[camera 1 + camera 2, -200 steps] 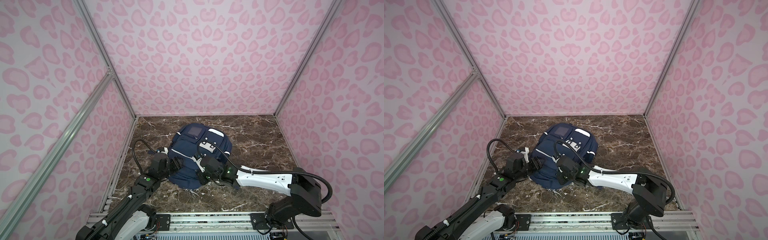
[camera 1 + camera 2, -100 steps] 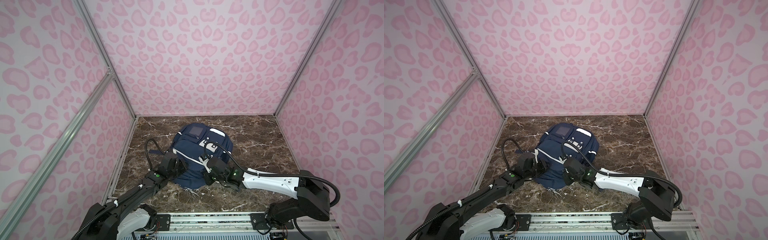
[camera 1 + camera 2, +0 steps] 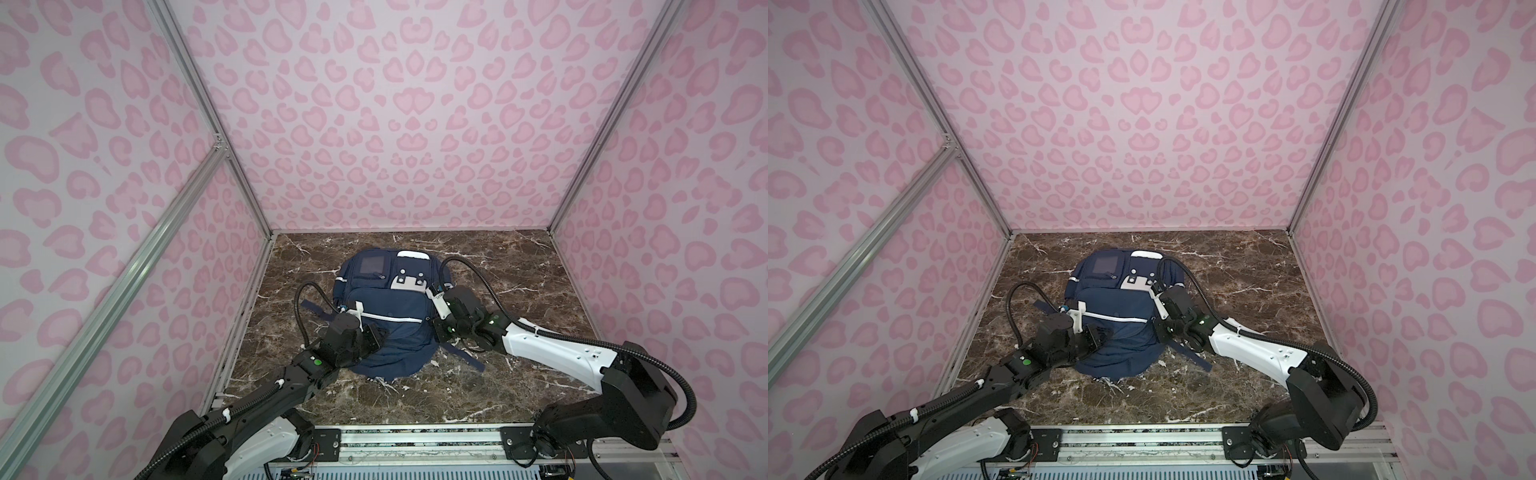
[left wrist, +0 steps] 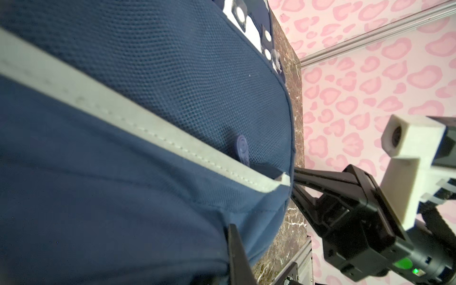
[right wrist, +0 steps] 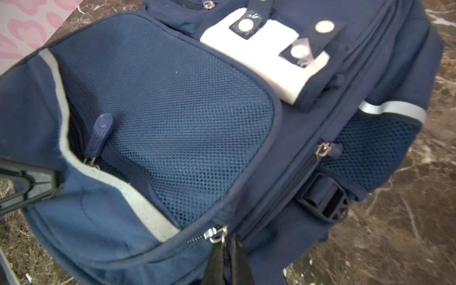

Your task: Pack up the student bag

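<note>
The student bag [image 3: 390, 307] [image 3: 1117, 307], navy with white stripes and patches, lies flat in the middle of the marble table in both top views. My left gripper [image 3: 376, 332] [image 3: 1104, 330] [image 4: 228, 229] is shut on the fabric of its near left side. Only one of its fingers [image 4: 238, 254] shows; the cloth hides the other. My right gripper [image 3: 432, 322] [image 3: 1154, 322] [image 5: 230, 243] is shut at the bag's right side, right against a metal zipper slider [image 5: 217, 234], with a thin strip of blue between the tips. A front pocket gapes under the white stripe [image 5: 138, 197], with a blue pull tab [image 5: 100, 133] inside.
Pink patterned walls [image 3: 395, 124] close in the table on three sides. An aluminium rail [image 3: 415, 440] runs along the near edge. Loose navy straps [image 3: 471, 359] [image 3: 311, 306] trail from the bag onto the marble table [image 3: 519, 270] on both sides.
My left gripper has closed on the bag's fabric and shifted right, onto the bag. My right gripper, still shut, has moved right and farther back along the bag's edge.
</note>
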### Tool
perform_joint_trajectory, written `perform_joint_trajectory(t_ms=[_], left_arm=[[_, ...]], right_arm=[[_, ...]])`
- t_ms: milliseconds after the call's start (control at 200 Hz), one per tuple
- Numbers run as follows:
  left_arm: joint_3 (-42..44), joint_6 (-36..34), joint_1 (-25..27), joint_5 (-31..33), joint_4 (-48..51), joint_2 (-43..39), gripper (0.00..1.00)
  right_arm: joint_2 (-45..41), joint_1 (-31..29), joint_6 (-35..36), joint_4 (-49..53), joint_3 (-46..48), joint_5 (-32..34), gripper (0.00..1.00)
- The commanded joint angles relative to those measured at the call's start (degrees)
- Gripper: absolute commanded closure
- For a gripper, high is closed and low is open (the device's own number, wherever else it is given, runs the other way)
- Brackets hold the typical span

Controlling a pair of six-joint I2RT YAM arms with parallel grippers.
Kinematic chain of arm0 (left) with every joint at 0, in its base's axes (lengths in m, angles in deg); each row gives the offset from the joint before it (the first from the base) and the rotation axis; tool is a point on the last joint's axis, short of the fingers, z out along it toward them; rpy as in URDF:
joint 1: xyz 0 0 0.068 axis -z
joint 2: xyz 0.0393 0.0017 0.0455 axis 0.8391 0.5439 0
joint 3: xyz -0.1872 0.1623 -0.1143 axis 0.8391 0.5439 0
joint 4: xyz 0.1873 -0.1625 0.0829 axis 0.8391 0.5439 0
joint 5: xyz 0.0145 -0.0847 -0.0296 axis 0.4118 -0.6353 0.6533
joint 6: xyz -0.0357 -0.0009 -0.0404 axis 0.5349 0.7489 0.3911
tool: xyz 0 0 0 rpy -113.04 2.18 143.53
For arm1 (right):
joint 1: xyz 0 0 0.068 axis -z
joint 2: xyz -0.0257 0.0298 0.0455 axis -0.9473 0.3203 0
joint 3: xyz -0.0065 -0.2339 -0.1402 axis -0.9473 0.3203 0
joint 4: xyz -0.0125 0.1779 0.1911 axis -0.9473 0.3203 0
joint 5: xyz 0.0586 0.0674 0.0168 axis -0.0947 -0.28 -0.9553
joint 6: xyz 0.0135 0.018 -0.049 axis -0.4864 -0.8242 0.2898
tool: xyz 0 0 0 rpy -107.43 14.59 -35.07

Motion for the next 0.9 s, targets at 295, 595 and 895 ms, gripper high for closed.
perform_joint_trajectory(t_ms=[295, 595, 895], left_arm=[[-9.2, -28.2, 1.9, 18.1, 15.9, -10.9, 0.11], [-2.6, -49.7, -14.1, 50.5, -8.3, -11.1, 0.05], [12.5, -49.3, -34.2, 35.0, -38.9, 3.3, 0.17]], right_arm=[[-12.3, 1.9, -0.5, -9.5, 6.9, 27.6, 0.01], [-15.9, 20.0, 5.0, -31.9, 19.5, 33.0, 0.03], [-5.7, 31.8, 15.8, -49.1, 27.4, 29.8, 0.03]])
